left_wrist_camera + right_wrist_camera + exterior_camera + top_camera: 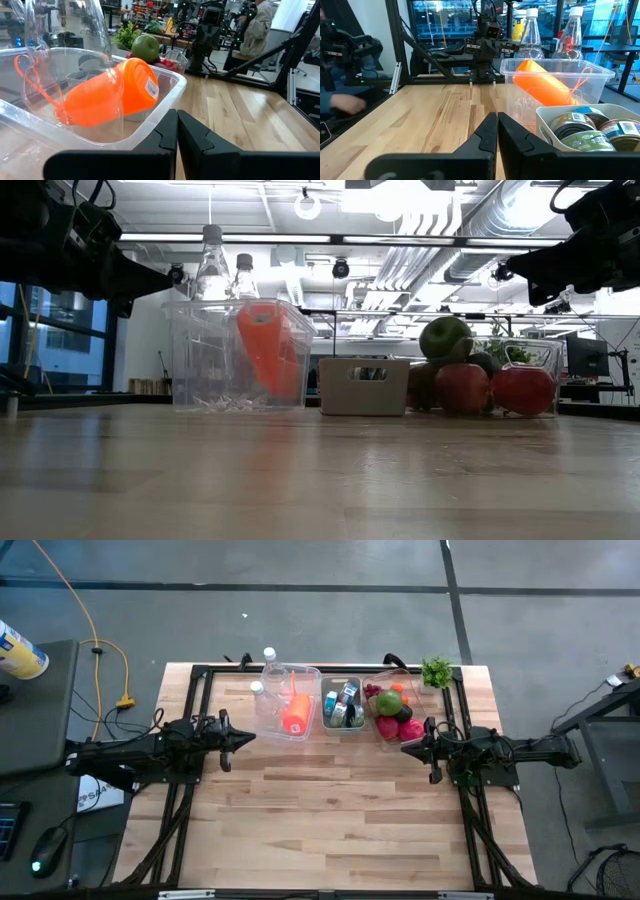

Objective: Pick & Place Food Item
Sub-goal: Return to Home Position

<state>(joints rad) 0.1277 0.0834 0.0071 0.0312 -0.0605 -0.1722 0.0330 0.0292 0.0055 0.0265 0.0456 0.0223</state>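
Pinched together and empty, left claw (177, 114) and right claw (497, 116) hover above the desk (330, 810). Green apple (445, 337) sits binned, so it's resting time: both arms are already clear.

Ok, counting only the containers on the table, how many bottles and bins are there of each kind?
Clear plastic bottles: 2
Orange water bottle: 1
Transparent bins: 2
Opaque middle bin: 1
Total: 6
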